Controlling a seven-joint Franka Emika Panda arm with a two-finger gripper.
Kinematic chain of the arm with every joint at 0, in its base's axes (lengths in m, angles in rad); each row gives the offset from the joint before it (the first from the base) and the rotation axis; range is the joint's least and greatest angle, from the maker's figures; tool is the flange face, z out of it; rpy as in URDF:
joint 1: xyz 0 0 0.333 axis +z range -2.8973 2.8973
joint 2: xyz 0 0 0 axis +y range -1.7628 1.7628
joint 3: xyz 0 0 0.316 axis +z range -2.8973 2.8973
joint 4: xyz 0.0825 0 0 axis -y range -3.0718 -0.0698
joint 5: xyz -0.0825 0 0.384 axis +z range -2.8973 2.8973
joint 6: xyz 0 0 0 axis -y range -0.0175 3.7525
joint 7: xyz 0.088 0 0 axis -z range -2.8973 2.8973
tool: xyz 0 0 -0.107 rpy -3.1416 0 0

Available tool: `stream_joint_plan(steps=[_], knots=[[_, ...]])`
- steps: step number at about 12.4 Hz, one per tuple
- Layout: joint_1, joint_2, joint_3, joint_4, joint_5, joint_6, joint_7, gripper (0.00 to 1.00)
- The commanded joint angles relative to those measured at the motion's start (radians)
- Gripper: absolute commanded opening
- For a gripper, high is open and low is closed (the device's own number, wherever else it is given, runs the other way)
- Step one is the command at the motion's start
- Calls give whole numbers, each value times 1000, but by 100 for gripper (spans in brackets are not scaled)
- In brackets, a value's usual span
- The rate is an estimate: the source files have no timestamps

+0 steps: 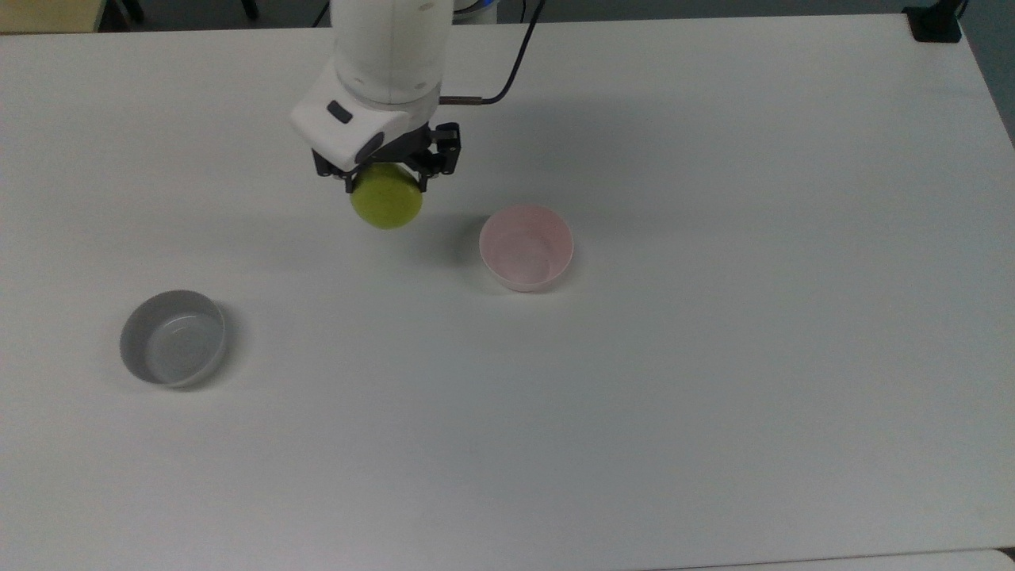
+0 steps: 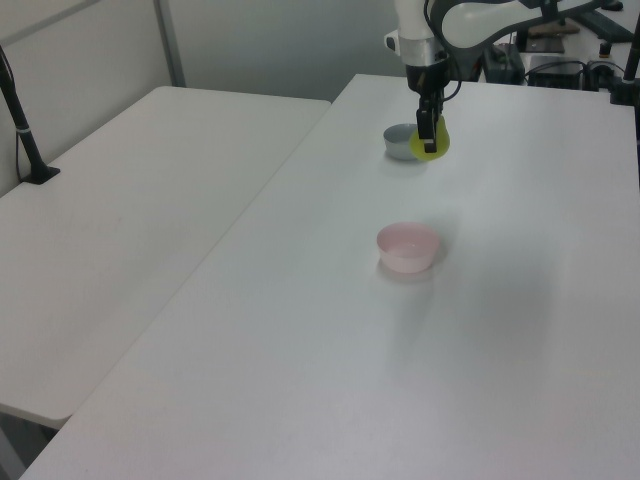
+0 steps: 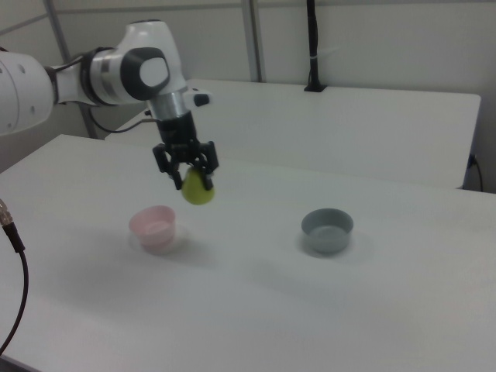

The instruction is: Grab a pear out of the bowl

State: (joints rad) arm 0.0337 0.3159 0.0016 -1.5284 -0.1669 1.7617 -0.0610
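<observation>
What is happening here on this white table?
A robot arm's gripper holds a yellow-green pear between its fingers, lifted in the air above the white table. The small pink bowl stands empty on the table, to the top view's right of the pear, so the pear is already out of it. A grey bowl sits apart, near the top view's left edge, also with nothing in it.

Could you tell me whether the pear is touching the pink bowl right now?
Apart. In the right view the pear hangs in the gripper, up and to the right view's right of the pink bowl.
</observation>
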Motion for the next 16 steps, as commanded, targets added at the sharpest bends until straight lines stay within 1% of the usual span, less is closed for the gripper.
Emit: stream_joint_plan(steps=[1, 4, 9, 13, 15, 16], knots=[[-21, 20, -25, -50, -5, 112, -29, 47], [-44, 69, -25, -65, -5, 174, -28, 47], [-43, 139, -25, -84, -11, 217, -19, 47], [-43, 157, -25, -82, -16, 220, -19, 48], [-41, 167, -25, -82, -19, 222, -19, 68], [-41, 170, -25, -81, -19, 222, -19, 85]])
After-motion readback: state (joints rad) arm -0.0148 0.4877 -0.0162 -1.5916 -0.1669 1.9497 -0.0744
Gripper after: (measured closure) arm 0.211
